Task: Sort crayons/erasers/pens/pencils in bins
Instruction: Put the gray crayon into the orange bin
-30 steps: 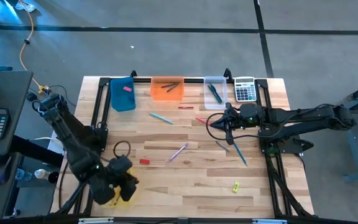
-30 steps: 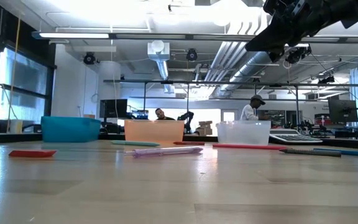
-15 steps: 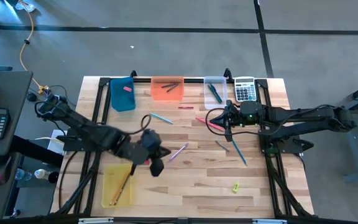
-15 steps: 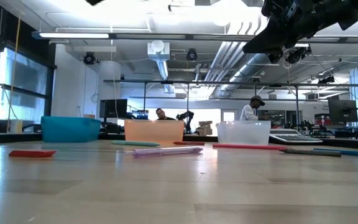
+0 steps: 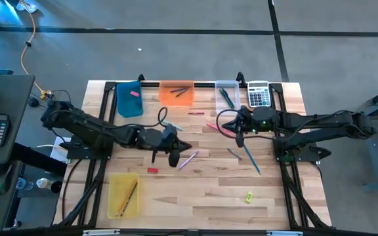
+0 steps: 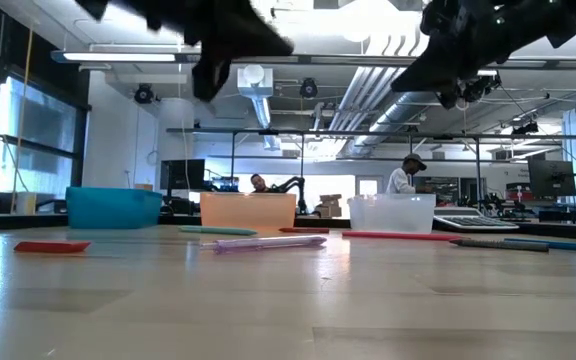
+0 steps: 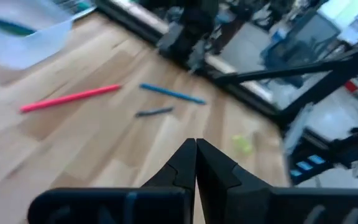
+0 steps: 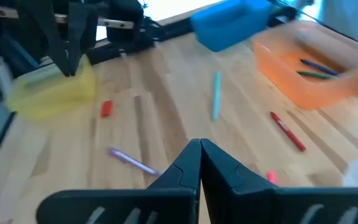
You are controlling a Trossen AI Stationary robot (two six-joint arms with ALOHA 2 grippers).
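Note:
My left gripper (image 5: 174, 156) hovers shut over the table's middle, above a purple stick (image 5: 188, 160) and near a red eraser (image 5: 152, 170); nothing is between its fingers (image 7: 196, 143). My right gripper (image 5: 239, 135) hangs shut and empty above the pink pencil (image 5: 215, 128), right of centre. The blue bin (image 5: 129, 98) holds a pink eraser (image 5: 134, 93), the orange bin (image 5: 176, 93) dark sticks, and the clear bin (image 5: 227, 94) pens. In the yellow bin (image 5: 123, 195) lies an orange pencil (image 5: 129, 194). A teal pen (image 5: 170, 124), red crayon (image 5: 196, 113), grey stick (image 5: 235, 154) and blue pen (image 5: 251, 160) lie flat on the wood.
A grey calculator (image 5: 259, 94) sits at the far right corner beside the clear bin. A small yellow-green piece (image 5: 248, 196) lies near the front right. Black frame rails (image 5: 104, 118) run along both table sides. Bare wood spreads across the near middle.
My left gripper has swung from above the yellow bin at the near left toward the table's middle, rolling its wrist. The yellow bin, hidden under it before, shows with the orange pencil lying inside. My right gripper stays in place.

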